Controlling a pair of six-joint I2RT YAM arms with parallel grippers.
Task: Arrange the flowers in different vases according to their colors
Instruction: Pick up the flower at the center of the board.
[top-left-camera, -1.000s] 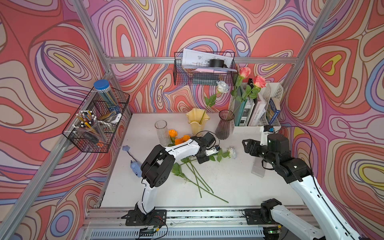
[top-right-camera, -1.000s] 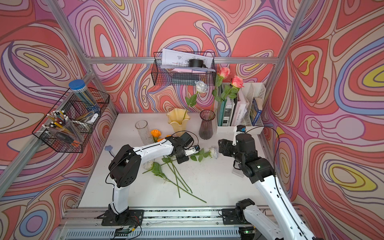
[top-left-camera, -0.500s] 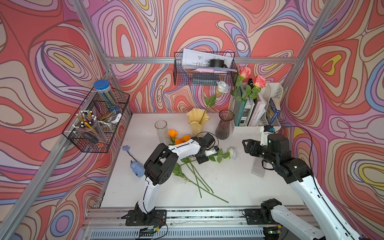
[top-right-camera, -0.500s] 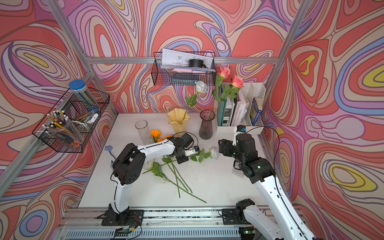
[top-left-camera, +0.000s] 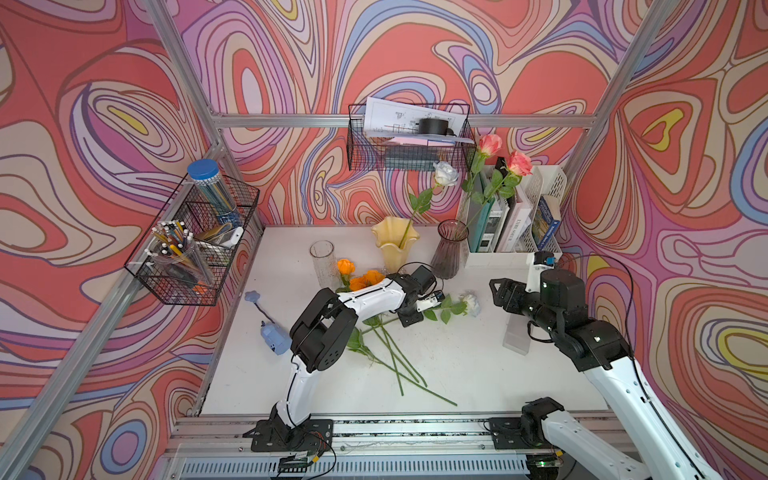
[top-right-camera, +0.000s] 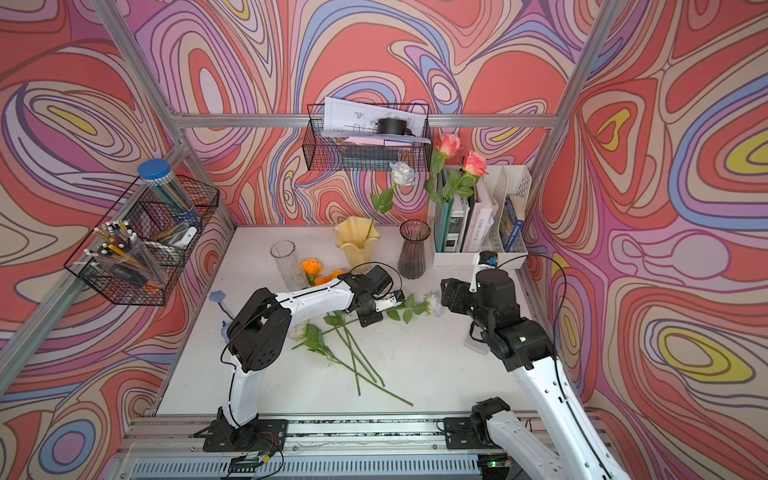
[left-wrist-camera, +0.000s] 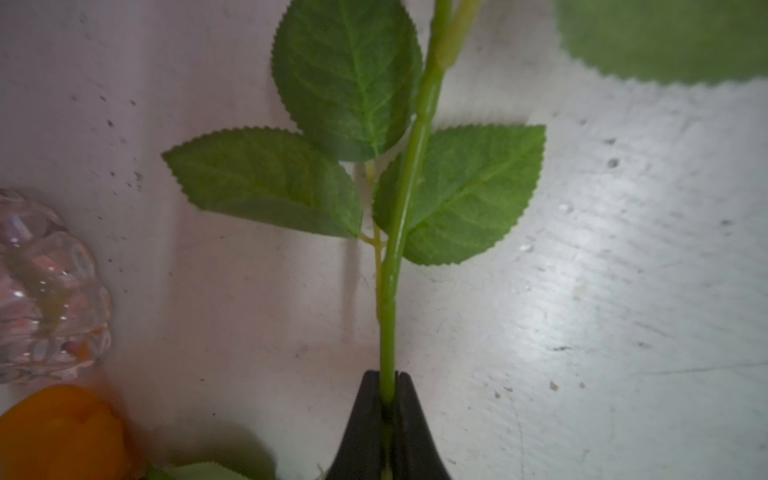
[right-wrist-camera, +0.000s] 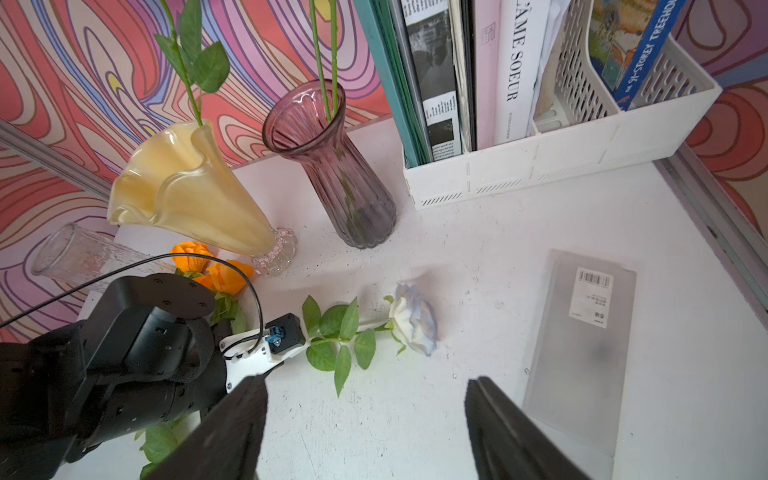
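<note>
In a top view the white rose (top-left-camera: 470, 303) lies on the desk (top-left-camera: 478, 365) near the purple vase (top-left-camera: 449, 253). Left wrist: left gripper (left-wrist-camera: 388, 378) clamped on its stem (left-wrist-camera: 409, 166). Right wrist: right gripper (right-wrist-camera: 368, 386) gapes wide, empty, near that rose

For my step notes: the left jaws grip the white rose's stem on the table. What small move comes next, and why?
Probably lift the white rose straight up: the left gripper has its jaws shut on the stem, the bloom lies on the table, and the yellow vase holds another white rose.
</note>
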